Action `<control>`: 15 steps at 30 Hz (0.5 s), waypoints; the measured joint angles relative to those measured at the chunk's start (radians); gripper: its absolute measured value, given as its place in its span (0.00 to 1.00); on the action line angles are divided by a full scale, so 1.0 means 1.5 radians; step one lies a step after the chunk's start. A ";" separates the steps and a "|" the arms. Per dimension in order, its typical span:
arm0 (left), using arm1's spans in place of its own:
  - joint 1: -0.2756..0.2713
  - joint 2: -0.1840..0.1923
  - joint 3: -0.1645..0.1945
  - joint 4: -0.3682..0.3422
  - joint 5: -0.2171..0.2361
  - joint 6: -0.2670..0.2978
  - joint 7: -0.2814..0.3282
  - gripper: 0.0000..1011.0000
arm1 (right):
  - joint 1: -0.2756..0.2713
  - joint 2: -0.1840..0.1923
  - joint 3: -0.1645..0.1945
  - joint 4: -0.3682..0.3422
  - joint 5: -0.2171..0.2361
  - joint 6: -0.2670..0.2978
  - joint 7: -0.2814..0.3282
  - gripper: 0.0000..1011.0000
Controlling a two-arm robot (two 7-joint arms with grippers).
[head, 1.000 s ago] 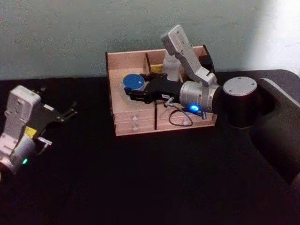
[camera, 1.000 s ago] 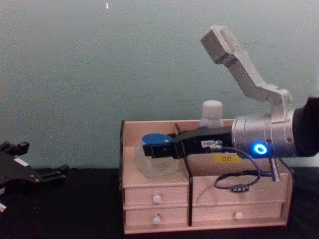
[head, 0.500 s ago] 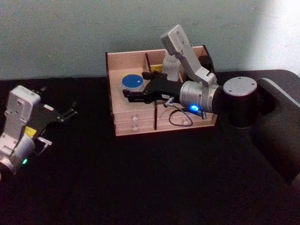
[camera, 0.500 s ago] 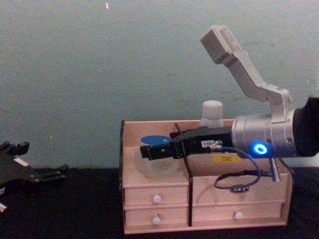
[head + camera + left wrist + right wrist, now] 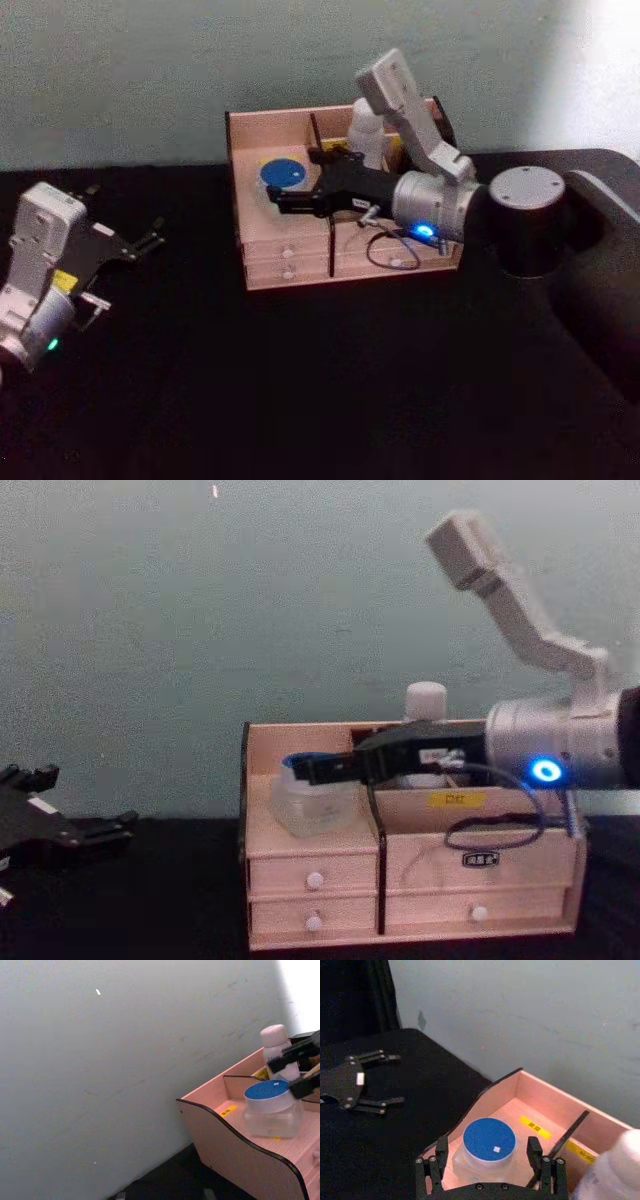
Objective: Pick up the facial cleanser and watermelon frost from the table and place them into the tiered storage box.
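The watermelon frost (image 5: 281, 172), a squat clear jar with a blue lid, stands upright in the front left compartment of the tiered storage box (image 5: 240, 215). My right gripper (image 5: 293, 181) is open, one finger on either side of the jar (image 5: 489, 1143) with a small gap to each. In the chest view the right gripper (image 5: 303, 769) hovers at the level of the jar's lid (image 5: 300, 763). The facial cleanser (image 5: 366, 135), a tall white bottle, stands in the box's back right compartment (image 5: 425, 702). My left gripper (image 5: 150, 240) is parked open at the far left, just above the table.
The pink-wood box (image 5: 265, 865) has black dividers and small drawers with white knobs (image 5: 316, 880) at its front. It stands on a black table (image 5: 300, 380) against a pale green wall. A loose cable (image 5: 490, 830) hangs from my right wrist over the box's front.
The right gripper has opened and let go of the jar, which now rests level in its compartment. The right arm has drawn back a little to the right. The left arm stayed put.
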 joint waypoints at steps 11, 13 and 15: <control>0.000 0.000 0.000 0.000 0.000 0.000 0.000 0.99 | -0.118 0.123 0.054 -0.199 0.053 0.002 0.012 0.99; 0.000 0.000 0.000 0.000 0.000 0.000 0.000 0.99 | -0.150 0.158 0.073 -0.239 0.073 0.005 0.015 0.99; 0.000 0.000 0.000 0.000 0.000 0.000 0.000 0.99 | -0.173 0.180 0.087 -0.261 0.086 0.008 0.015 0.99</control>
